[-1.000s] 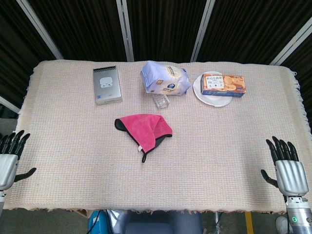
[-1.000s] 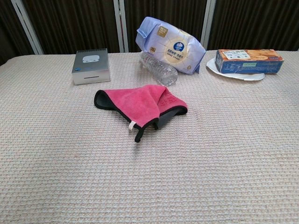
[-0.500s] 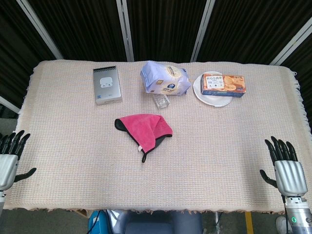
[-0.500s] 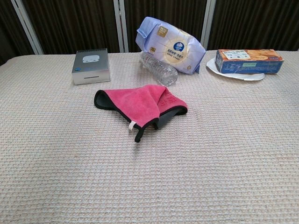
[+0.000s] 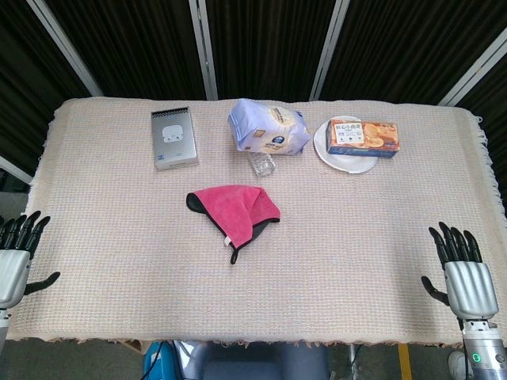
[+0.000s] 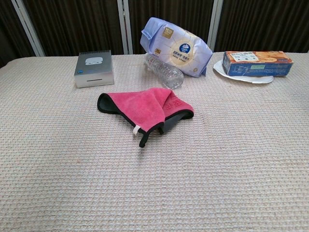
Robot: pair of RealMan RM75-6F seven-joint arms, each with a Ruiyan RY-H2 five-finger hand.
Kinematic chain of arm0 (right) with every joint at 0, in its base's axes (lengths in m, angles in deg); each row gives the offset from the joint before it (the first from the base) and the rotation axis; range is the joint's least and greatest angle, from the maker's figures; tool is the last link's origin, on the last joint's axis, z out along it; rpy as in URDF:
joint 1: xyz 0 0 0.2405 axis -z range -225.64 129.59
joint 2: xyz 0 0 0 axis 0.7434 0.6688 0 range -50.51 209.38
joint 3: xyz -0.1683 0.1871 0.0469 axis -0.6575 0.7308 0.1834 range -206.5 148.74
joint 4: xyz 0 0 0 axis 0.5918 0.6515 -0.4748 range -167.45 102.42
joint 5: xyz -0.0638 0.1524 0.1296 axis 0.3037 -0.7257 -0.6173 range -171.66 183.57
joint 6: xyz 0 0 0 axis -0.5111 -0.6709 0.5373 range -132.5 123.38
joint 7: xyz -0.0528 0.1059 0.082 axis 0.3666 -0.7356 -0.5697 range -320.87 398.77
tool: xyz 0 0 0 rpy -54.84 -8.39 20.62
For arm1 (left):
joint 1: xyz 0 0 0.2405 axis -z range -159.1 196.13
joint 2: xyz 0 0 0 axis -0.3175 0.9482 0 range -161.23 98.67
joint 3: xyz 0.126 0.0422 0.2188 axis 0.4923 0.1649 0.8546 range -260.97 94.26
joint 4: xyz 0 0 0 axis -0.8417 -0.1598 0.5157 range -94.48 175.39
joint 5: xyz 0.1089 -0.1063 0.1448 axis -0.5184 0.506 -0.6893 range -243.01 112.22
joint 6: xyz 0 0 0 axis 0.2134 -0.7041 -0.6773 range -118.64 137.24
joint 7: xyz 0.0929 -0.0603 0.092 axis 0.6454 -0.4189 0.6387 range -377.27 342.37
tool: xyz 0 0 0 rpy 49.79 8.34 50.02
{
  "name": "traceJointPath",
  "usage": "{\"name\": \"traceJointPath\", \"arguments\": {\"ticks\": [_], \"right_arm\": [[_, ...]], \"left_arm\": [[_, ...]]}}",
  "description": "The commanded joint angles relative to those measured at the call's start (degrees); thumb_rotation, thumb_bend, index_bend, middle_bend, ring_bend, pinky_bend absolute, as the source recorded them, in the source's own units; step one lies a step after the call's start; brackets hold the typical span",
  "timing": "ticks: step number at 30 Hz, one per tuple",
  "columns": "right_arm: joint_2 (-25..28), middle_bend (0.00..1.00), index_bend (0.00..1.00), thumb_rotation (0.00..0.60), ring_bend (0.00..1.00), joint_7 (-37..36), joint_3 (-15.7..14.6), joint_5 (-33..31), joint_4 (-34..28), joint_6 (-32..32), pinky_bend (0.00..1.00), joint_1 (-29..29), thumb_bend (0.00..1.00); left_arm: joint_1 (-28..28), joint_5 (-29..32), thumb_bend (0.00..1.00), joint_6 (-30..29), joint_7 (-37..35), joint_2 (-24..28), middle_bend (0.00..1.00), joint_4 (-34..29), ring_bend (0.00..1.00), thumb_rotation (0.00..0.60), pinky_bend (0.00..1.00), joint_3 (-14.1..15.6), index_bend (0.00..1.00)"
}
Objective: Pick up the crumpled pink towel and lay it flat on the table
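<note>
at the near desk [image 5: 119, 253] edge the left robot hand [image 5: 14, 257] and right robot hand [image 5: 463, 273] hover with fingers spread, holding nothing. the pink towel [image 5: 236, 207] lies crumpled mid-desk, well apart from both. beyond it: a water bottle [image 6: 164, 70], tissue pack [image 5: 268, 127], silver box [image 5: 173, 138] and biscuit box [image 5: 363, 137] on a plate [image 5: 348, 161].

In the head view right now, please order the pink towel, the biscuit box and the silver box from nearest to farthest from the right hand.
From the right hand:
1. Biscuit box, on the plate at the far right.
2. Pink towel, table middle.
3. Silver box, far left.
</note>
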Motion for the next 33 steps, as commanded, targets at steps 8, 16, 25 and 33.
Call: {"name": "traceJointPath", "arguments": {"ticks": [8,16,25,33], "right_arm": [[-0.3,0.00,0.00,0.600,0.00,-0.2,0.1,-0.5,0.5,0.5,0.00,-0.1,0.26],[-0.4,0.00,0.00,0.600,0.00,-1.7,0.9,-1.7,0.9,1.0,0.00,-0.4,0.26],[-0.7,0.00,0.00,0.600,0.00,-3.3,1.3,-2.7,2.0,1.9,0.00,-0.8,0.26],[-0.6,0.00,0.00,0.600,0.00,-4.9,1.7,-3.6,2.6,2.3,0.00,-0.9,0.26]], "left_arm": [[1.5,-2.7,0.00,1.2,-2.1,-0.9,0.00,0.7,0.00,0.600,0.02,0.4,0.00],[7.0,-6.9,0.02,6.0,0.3,-3.6,0.00,-0.7,0.00,0.600,0.02,-0.2,0.05],[14.0,-4.3,0.19,14.7,13.0,-14.1,0.00,-2.8,0.00,0.600,0.02,-2.9,0.04],[19.3,0.8,0.19,20.2,22.7,-24.4,0.00,0.4,0.00,0.600,0.02,-5.7,0.03]]}}
